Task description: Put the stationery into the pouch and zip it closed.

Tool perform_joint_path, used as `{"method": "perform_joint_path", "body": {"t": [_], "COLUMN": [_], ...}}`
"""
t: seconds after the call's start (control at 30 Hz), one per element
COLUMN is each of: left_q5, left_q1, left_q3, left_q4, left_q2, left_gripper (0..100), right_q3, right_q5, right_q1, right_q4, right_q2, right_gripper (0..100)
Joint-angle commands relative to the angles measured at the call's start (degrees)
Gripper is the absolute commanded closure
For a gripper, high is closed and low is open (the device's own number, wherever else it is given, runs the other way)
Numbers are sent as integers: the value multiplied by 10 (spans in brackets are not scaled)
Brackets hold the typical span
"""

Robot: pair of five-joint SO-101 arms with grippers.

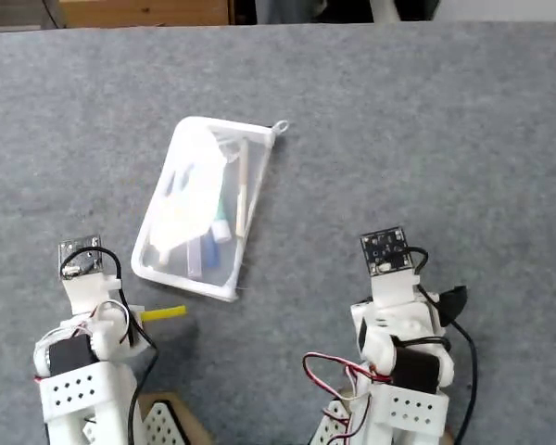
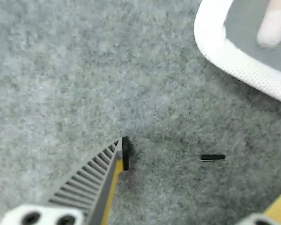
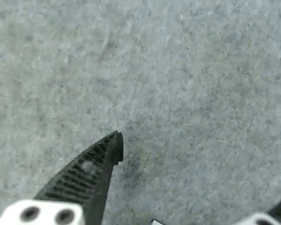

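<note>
A translucent white pouch lies flat on my grey felt worktop, left of centre and turned at a slant, with one short end toward the arms and the other away. Through its wall I can see the stationery inside: several pens lying lengthwise, among them a pale wooden stick, a green barrel and something blue. The zip pull sits at the pouch's far corner, on the side facing the right arm; I cannot tell whether the zip teeth are fully joined. My left hand sits low over the felt just short of the pouch's near corner, its grey-and-yellow fingers spread apart and holding nothing. A small black sliver lies on the felt between them. My right hand is well apart from the pouch, at the near edge on the other side, its black fingers also spread wide above the felt and gripping nothing.
</note>
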Motion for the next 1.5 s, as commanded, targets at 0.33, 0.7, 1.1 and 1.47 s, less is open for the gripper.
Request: {"method": "perform_joint_path", "body": {"t": [0.33, 0.7, 1.1, 1.47], "left_q5": [1, 2, 54, 61], "left_q1": [6, 4, 4, 17], "left_q3": [-1, -1, -4, -2], "left_q4": [-16, -16, -13, -13], "left_q2": [-2, -2, -1, -1], "left_gripper": [485, 485, 602, 930], "right_q3": [8, 8, 8, 8], "right_q5": [-4, -4, -4, -4], "right_q1": [2, 2, 2, 2], "right_q4": [-9, -9, -9, -9], "right_q2": [-36, -36, -36, -36], "right_gripper": [471, 471, 471, 471]}}
